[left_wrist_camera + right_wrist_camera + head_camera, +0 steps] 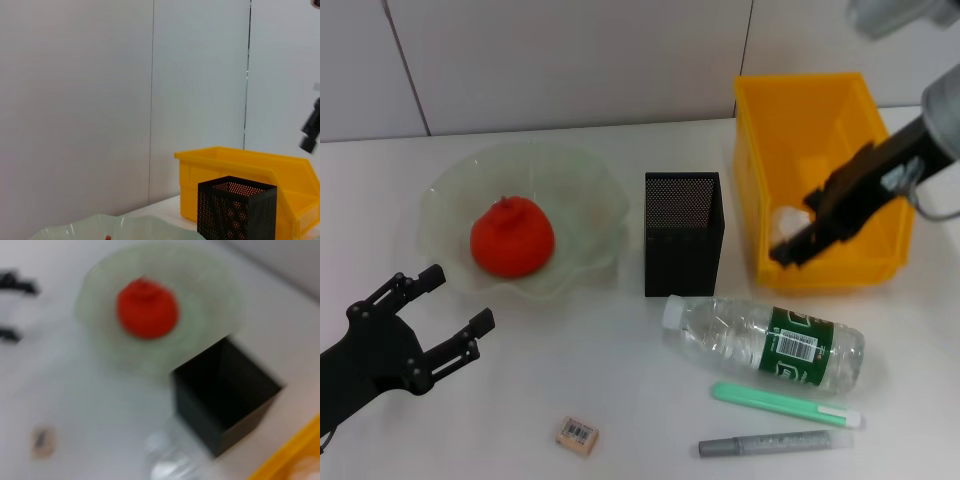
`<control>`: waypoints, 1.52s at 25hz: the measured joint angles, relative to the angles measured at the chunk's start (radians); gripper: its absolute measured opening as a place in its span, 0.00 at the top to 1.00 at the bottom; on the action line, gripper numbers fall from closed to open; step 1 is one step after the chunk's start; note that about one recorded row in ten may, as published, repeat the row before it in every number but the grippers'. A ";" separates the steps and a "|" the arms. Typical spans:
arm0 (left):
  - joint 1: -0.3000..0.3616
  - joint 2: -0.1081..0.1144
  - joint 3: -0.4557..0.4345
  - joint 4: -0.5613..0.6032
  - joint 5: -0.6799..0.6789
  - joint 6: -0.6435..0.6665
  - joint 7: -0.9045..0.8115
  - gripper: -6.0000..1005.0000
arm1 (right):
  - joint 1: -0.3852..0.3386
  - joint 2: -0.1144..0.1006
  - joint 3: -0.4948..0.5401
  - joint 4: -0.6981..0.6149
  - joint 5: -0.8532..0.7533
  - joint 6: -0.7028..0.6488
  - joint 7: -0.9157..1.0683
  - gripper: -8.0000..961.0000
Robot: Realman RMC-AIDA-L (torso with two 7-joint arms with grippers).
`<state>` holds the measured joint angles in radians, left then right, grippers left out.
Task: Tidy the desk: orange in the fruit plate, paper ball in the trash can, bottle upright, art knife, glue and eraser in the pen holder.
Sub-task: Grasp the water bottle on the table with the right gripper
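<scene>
paper ball in the trash can, orange in the fruit plate

right pincer (790,243) hangs over the trash can (760,110), fingers seemingly spread above the paper ball (790,220); left pincer (455,305) idles spread at eight o'clock; bottle (765,342) lies flat at five.

The setting looks like a robot test bench in a lab or office rather than a home. A plain white counter (620,400) stands against a bare wall of pale grey panels (75,100) split by thin dark seams. The goods laid out are desk things: a black square metal-mesh pen holder (683,233), a bright yellow rectangular plastic bin (820,180), a mint-green pen-shaped tool (786,404) and a grey marker-like stick (775,442).
</scene>
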<state>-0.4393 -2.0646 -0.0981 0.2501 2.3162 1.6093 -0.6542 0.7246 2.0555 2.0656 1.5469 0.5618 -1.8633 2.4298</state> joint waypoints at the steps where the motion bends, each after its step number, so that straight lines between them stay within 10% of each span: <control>1: 0.000 0.000 0.000 0.000 0.000 0.000 0.000 0.23 | 0.000 0.001 -0.026 -0.005 -0.004 -0.009 -0.004 0.11; 12: -0.004 0.000 0.000 0.000 0.002 0.000 -0.002 0.23 | -0.007 0.009 -0.233 -0.058 -0.064 0.011 -0.005 0.11; 38: -0.004 0.002 0.000 0.000 0.001 0.000 -0.002 0.24 | 0.008 0.021 -0.374 -0.195 -0.138 0.126 -0.021 0.12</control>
<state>-0.4431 -2.0631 -0.0982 0.2501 2.3170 1.6091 -0.6566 0.7321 2.0770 1.6919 1.3518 0.4235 -1.7370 2.4083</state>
